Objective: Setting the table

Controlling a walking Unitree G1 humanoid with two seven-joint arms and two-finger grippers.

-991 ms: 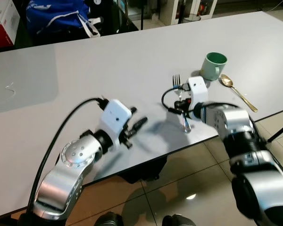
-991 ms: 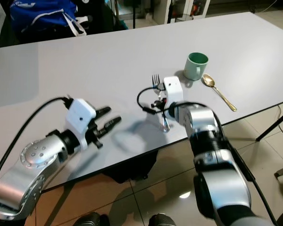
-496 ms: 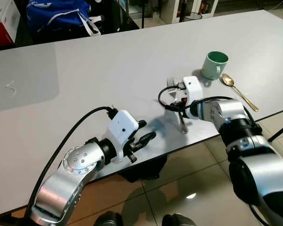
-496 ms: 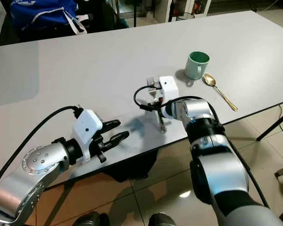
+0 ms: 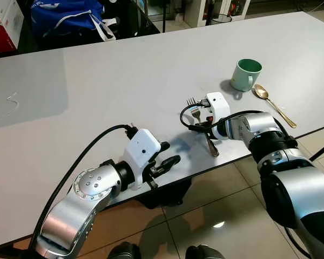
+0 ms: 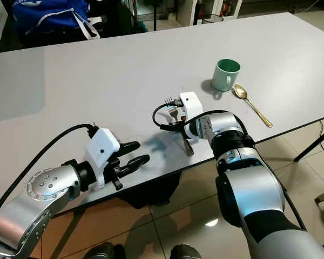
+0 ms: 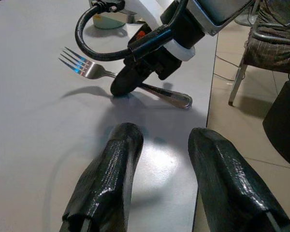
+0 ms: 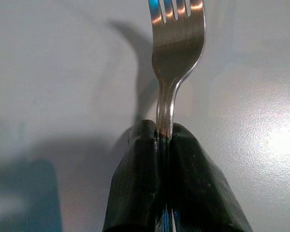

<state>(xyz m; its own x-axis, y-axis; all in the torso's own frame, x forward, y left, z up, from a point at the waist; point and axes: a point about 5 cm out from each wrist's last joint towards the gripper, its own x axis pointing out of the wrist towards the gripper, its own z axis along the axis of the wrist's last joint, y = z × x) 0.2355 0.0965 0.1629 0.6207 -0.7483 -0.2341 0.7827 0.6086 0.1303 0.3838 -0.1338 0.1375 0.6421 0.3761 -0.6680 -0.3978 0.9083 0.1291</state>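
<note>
Right gripper (image 8: pixel 165 137) clamped on fork (image 5: pixel 201 123) handle near the neck, fingers pressed tight on both sides. Fork low over white table (image 5: pixel 124 70), near front edge, tines toward 11 o'clock, handle end toward 5 o'clock; can't tell if touching surface. Left gripper (image 5: pixel 166 162) at 8 o'clock from fork, near table's front edge, fingers (image 7: pixel 111 179) spread, holding nothing. Green mug (image 5: pixel 244 74) at 1 o'clock from fork, upright. Gold spoon (image 5: pixel 273 106) just beside mug at 4 o'clock, flat on table.
</note>
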